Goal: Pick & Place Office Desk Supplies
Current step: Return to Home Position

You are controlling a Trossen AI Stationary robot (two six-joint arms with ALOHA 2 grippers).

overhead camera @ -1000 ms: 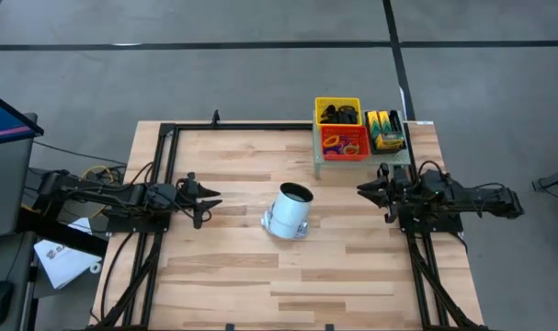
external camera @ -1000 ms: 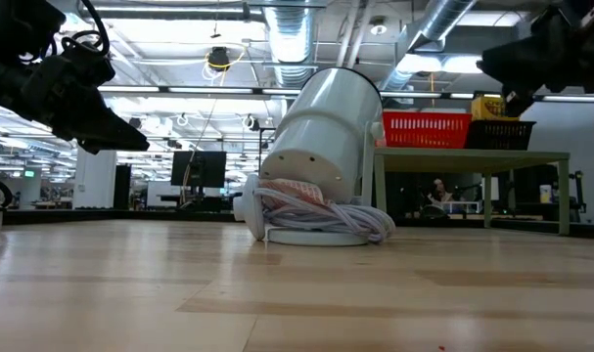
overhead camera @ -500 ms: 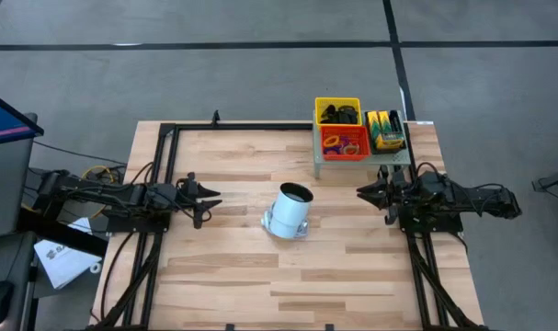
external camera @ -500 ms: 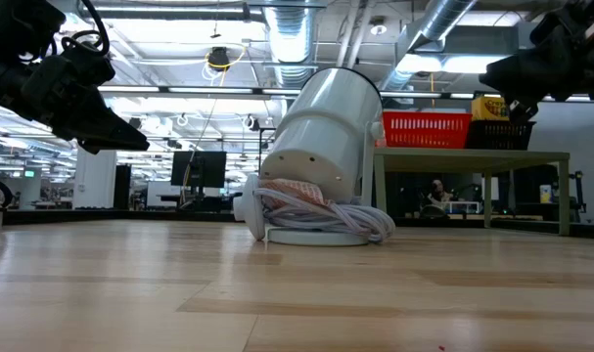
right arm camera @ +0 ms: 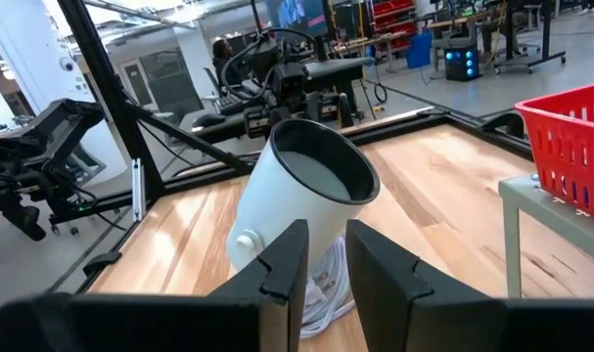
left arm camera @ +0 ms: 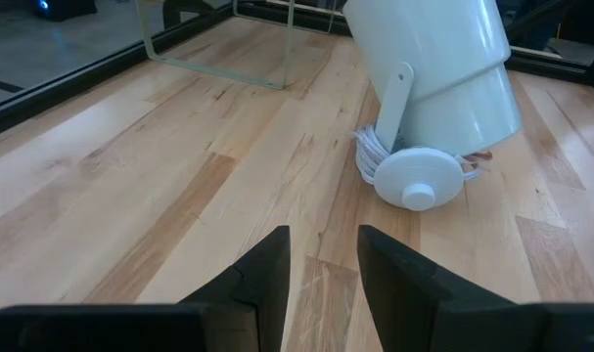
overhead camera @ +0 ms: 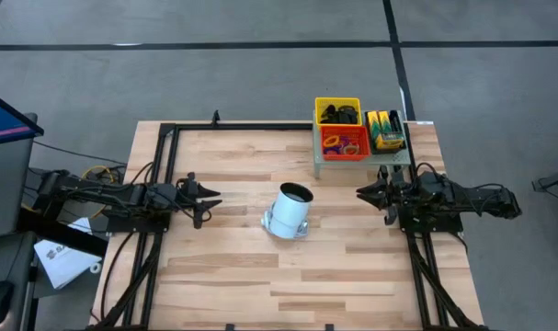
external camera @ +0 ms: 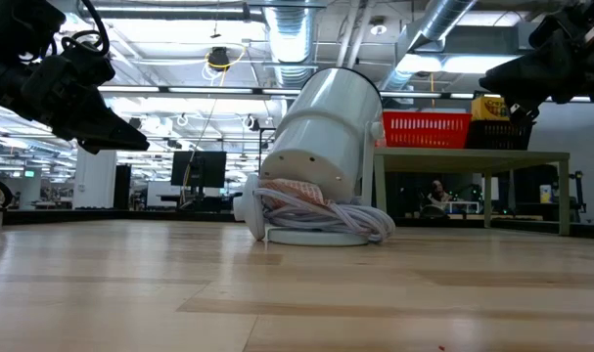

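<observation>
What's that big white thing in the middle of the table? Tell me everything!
It is a white lamp: a smooth, plastic-looking tube head with a dark open mouth, tilted upward on a side bracket over a round base. A white cord is coiled around the base. It stands on the wooden table, touching nothing else.

the white lamp (overhead camera: 288,213) blocks mid-table, the shelf (overhead camera: 393,157) the far right corner; elsewhere open.

A wooden table (overhead camera: 233,276) carries a white lamp (overhead camera: 290,210) and a small shelf (external camera: 473,154).
</observation>
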